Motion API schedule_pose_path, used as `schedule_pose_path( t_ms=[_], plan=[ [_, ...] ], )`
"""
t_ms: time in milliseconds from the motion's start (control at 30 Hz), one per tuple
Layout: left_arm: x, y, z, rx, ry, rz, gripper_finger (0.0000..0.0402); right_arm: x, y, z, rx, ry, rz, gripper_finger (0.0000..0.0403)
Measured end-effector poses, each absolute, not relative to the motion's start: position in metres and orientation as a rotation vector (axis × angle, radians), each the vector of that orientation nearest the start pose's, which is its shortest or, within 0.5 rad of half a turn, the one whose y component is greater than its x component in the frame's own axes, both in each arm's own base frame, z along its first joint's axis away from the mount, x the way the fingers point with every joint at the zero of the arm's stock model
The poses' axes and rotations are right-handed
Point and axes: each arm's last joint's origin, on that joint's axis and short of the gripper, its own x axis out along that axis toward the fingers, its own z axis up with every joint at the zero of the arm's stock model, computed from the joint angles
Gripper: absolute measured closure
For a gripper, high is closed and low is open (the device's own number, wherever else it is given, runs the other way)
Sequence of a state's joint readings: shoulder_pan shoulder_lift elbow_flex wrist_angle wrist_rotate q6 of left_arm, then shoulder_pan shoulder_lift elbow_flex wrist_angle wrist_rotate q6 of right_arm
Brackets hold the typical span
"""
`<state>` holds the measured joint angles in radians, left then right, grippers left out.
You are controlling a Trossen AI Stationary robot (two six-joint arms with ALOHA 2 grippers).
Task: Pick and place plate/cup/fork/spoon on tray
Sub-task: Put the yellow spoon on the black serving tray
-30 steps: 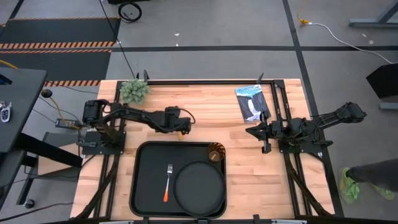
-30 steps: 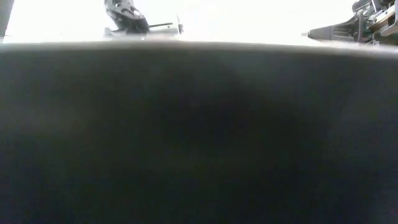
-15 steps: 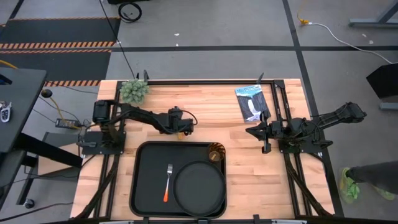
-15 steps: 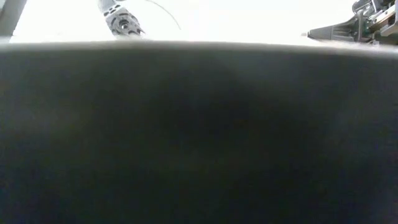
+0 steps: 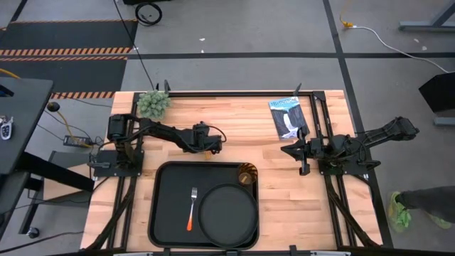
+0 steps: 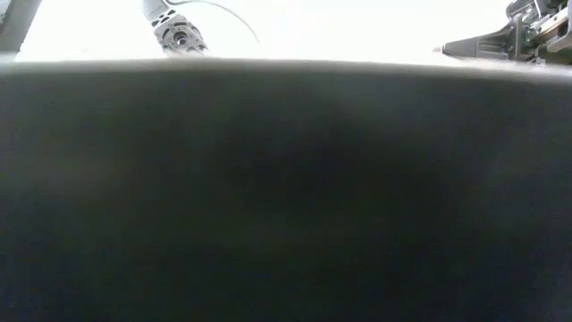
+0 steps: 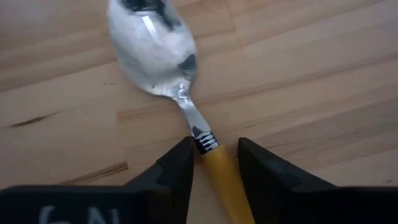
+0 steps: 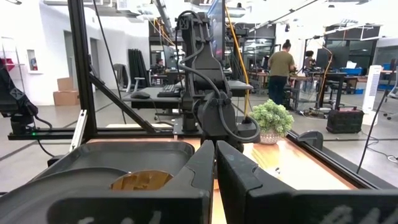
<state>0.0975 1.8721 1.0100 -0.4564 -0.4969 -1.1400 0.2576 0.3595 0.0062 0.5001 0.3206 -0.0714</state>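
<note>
Left gripper (image 7: pixel 213 158): fingers pinching spoon (image 7: pixel 163 68) handle, upper centre of worktop (image 5: pixel 242 117).
Right gripper (image 8: pixel 214 163): fingers pressed together, right side.
Tray (image 5: pixel 167 206): holds fork (image 5: pixel 192 208), plate (image 5: pixel 228 215), cup (image 5: pixel 247 176).

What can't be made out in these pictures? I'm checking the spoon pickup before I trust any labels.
- Low view: a dark blur fills nearly the whole picture, hiding the table.
- High view: the left gripper covers the spoon; grip unreadable.
- Left wrist view: the spoon handle's far end runs off the edge between the fingers; contact unclear.
- Right wrist view: the right gripper blocks much of the tray; the cup shows partly.
</note>
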Motion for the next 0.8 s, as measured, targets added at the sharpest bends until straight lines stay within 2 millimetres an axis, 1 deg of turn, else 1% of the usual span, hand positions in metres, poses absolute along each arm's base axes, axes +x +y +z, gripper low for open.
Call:
schedule_pose_path(
  t_ms=[200,400,800],
  plan=[
    [0.3233,0.0455,0.1179,-0.680,0.858,1.152,0.0307,0.1162,0.0211,0.1817,-0.029,-0.138,-0.068,0.0380],
    [0.3233,0.0455,0.1177,-0.644,0.881,1.129,0.0339,0.1162,0.0212,0.1817,-0.029,-0.138,-0.068,0.0380],
    [0.3234,0.0456,0.1177,-0.568,0.920,1.088,0.0341,0.1162,0.0212,0.1817,-0.029,-0.138,-0.068,0.0380]
  ],
)
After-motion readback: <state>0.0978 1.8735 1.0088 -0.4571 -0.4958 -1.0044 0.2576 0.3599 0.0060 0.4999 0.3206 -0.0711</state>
